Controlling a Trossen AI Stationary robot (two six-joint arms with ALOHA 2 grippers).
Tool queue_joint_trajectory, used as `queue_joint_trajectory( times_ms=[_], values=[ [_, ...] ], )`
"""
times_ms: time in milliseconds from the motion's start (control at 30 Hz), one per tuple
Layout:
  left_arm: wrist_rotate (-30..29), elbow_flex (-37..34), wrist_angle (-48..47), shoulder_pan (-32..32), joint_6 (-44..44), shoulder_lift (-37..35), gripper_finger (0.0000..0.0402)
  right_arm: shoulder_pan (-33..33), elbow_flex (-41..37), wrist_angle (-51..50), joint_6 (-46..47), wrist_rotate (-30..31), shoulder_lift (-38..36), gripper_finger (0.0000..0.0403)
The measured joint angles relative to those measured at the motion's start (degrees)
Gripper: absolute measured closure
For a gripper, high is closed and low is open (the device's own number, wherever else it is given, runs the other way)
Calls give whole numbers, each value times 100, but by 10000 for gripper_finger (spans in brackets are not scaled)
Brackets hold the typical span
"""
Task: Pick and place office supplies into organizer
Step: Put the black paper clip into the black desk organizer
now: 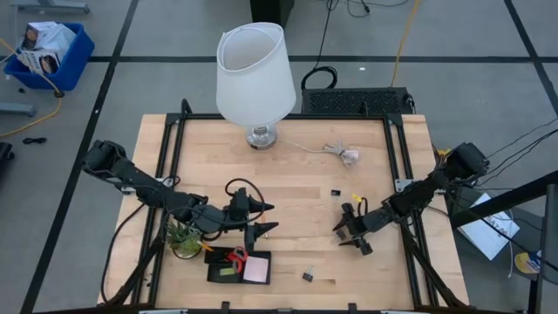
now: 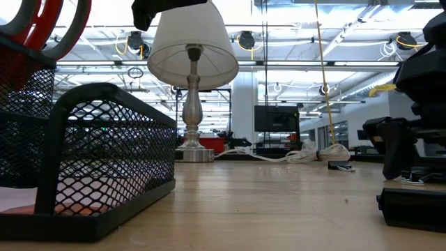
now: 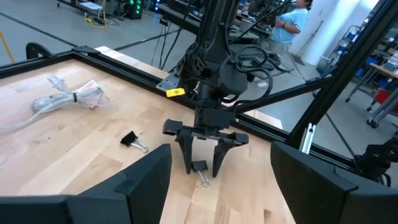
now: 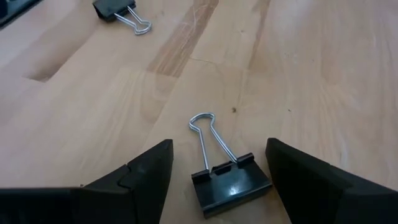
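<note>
Nearest us at the table's front edge sits the organizer (image 1: 228, 272), a black mesh tray. In it we see red-handled scissors (image 1: 235, 256) and a pink sticky-note pad (image 1: 256, 269). In the low view its mesh wall (image 2: 104, 160) fills the left side, with the red scissor handles (image 2: 49, 28) rising above it. A small green plant (image 1: 183, 235) stands just beside the tray on its left.

Just to the right of the tray, near the front edge, a loose binder clip (image 1: 308, 276) lies on the wood.

A little farther back, the left gripper (image 1: 263, 218) hangs above the table just behind the tray, its fingers spread apart and holding nothing. In its own wrist view we see both dark fingers (image 3: 143, 180) with the right gripper in view beyond them.

Across from it, the right gripper (image 1: 343, 234) is down at the table, fingers released and wide, straddling a black binder clip (image 4: 231, 182) that lies flat between them without being pinched. The left wrist view shows the same gripper (image 3: 204, 163) with that clip (image 3: 200, 167) between its tips.

Farther back, another clip (image 1: 335, 193) lies on the wood, and beyond it a pale coiled cable (image 1: 342, 153). At the table's far edge stands a white-shaded lamp (image 1: 255, 74).

In the room behind, we see a person (image 3: 292, 18) in a light blue top.
</note>
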Motion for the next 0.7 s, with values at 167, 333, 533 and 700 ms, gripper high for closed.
queue_joint_trajectory(
  times_ms=[167,333,533,700],
  values=[
    [0,0,2,0,-2,0,128,2,-101,250,-58,-21,3,166],
    [0,0,4,0,-7,0,128,4,-106,235,-457,-43,3,210],
    [0,0,4,0,11,0,128,7,-106,353,-561,-67,4,258],
    [-2,0,4,0,13,0,128,7,-106,950,-569,-46,3,255]
  ],
)
